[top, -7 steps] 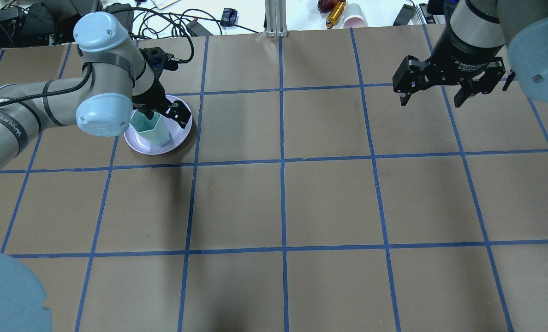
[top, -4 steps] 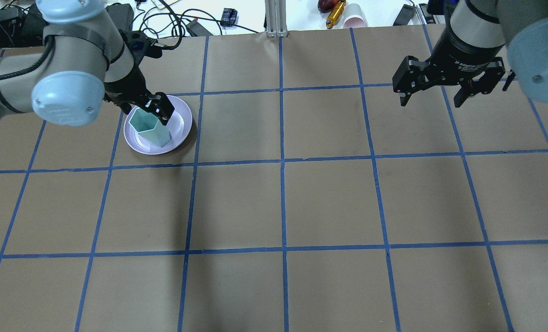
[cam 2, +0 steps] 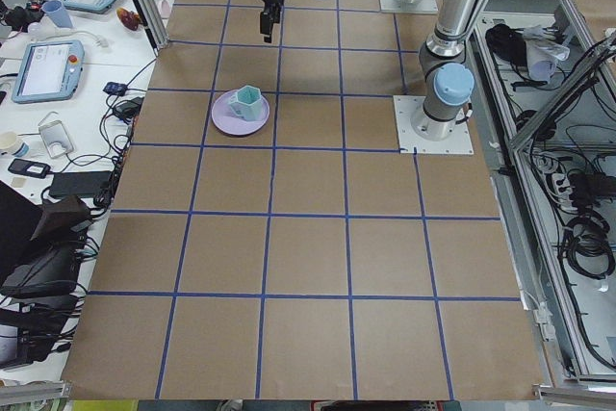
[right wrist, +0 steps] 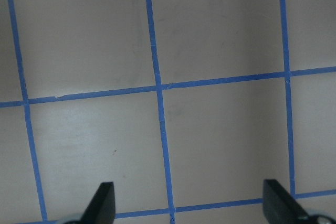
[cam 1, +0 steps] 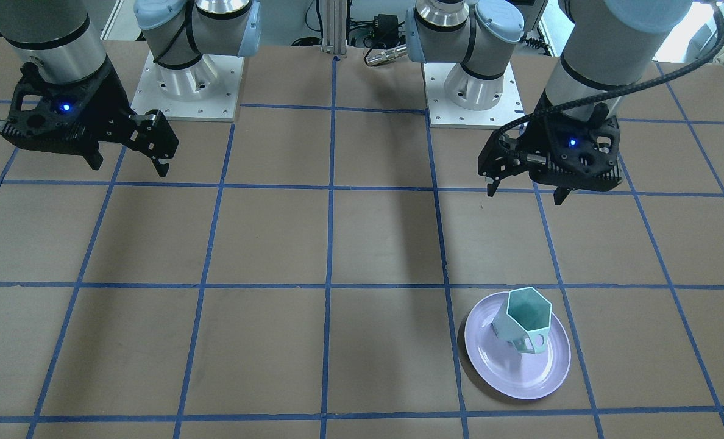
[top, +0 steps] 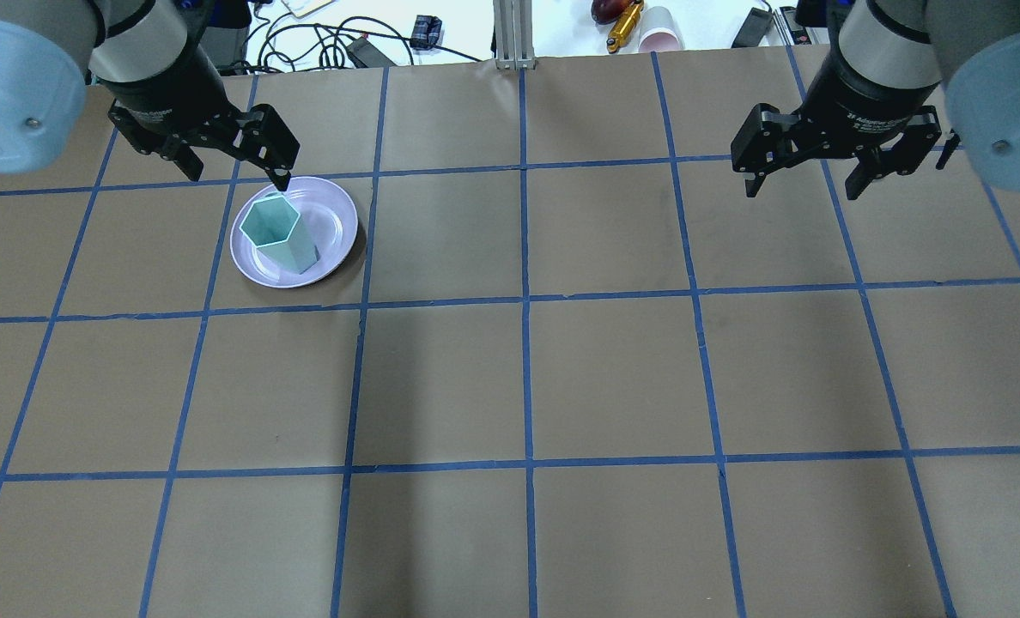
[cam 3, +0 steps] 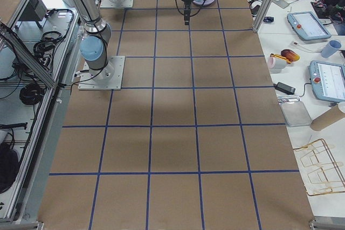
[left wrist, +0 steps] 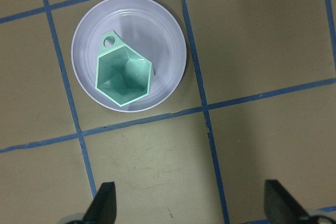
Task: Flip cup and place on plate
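The mint-green cup (top: 278, 232) stands upright, mouth up, on the lavender plate (top: 336, 225) at the table's far left. It also shows in the front view (cam 1: 523, 318) on the plate (cam 1: 520, 378), and in the left wrist view (left wrist: 123, 74), with its handle towards the plate's rim (left wrist: 168, 35). My left gripper (top: 235, 172) is open and empty, raised above and just behind the plate; it also shows in the front view (cam 1: 525, 194). My right gripper (top: 802, 189) is open and empty, high over the far right; its wrist view shows only bare table.
Blue tape lines grid the brown table. Beyond the far edge lie cables, a metal post (top: 514, 34) and a pale pink cup (top: 660, 30). The two arm bases (cam 1: 185, 85) stand at the robot's side of the table.
My left gripper has let go of the cup, risen and drawn back from the plate. The cup stays upright on the plate. The right arm has not moved.
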Controlling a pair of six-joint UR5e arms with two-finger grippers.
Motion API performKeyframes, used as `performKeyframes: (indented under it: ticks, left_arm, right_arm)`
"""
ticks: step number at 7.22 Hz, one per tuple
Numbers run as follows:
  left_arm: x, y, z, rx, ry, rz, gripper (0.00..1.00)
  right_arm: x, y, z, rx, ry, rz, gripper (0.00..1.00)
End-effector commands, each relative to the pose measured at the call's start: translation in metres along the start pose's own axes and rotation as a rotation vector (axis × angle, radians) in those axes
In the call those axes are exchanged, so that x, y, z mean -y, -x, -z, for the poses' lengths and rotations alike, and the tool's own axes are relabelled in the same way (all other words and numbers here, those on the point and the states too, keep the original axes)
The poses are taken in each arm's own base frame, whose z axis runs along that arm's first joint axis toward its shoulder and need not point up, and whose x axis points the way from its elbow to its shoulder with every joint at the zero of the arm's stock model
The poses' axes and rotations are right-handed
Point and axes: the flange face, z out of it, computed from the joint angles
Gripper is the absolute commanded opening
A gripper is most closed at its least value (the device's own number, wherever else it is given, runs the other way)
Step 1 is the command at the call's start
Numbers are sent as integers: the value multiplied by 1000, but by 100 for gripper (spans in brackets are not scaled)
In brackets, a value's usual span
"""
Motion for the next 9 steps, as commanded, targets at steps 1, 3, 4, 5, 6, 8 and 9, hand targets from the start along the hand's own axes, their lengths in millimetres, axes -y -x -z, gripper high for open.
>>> performKeyframes:
  ticks: [1,3,4,5,6,8,9]
  left_arm:
    - [-11,-16,14,-8,43,50,100]
    - [-28,-24,19,-20,45,67,100]
    - [-31,-25,20,-24,42,117,100]
    - [-32,-26,21,-24,41,127,100]
    - [-32,-25,21,-21,43,122,100]
    - [-31,-25,19,-17,43,118,100]
    - [-31,-24,19,-15,44,116,100]
  right_arm:
    - [0,0,-1,0,1,0,100]
    - [0,0,-1,0,1,0,100]
    - [0,0,-1,0,1,0,100]
    - [0,0,-1,0,1,0,100]
    - [0,0,0,0,0,0,100]
    - [0,0,-1,0,1,0,100]
    - [0,0,0,0,0,0,100]
